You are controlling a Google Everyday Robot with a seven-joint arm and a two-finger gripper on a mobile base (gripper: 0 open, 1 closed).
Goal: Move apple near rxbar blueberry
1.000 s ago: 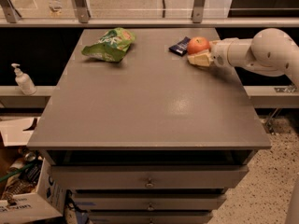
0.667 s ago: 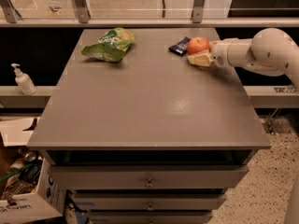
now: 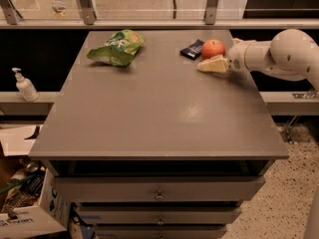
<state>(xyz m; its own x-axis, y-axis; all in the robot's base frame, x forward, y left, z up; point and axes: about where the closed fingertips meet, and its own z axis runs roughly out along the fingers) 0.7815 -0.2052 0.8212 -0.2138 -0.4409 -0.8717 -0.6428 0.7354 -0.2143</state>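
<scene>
1. Cannot read any wording: only pale print on the green snack bag [image 3: 117,47] and a pale fleck on the rxbar blueberry [image 3: 192,49], both too small to make out.
2. Finds the apple [image 3: 213,49] at about 1 o'clock on the grey table [image 3: 159,113], close to the far right corner, red-orange with a paler patch on top.
3. Places the dark navy bar at 9 o'clock of the apple, lying flat and just beside it; cannot tell whether touching.
4. Sees the gripper [image 3: 215,59] coming in from 3 o'clock on the white arm [image 3: 284,54], low over the tabletop and right against the apple's 5 o'clock side.
5. Sees that the claw is wide open, not clamped on the fruit.
6. Loses the rest of the arm past the right edge at 3 o'clock.
7. Puts the crumpled green bag at 11 o'clock on the table, well apart from apple and bar.
8. Notes, off the table: a white pump bottle [image 3: 24,85] on a ledge at 9 o'clock; a cardboard box [image 3: 30,218] at 7 o'clock, cut off by the edge, contents hard to make out; drawers [image 3: 159,189] at 6 o'clock; metal posts [image 3: 212,4] at 12 o'clock.
</scene>
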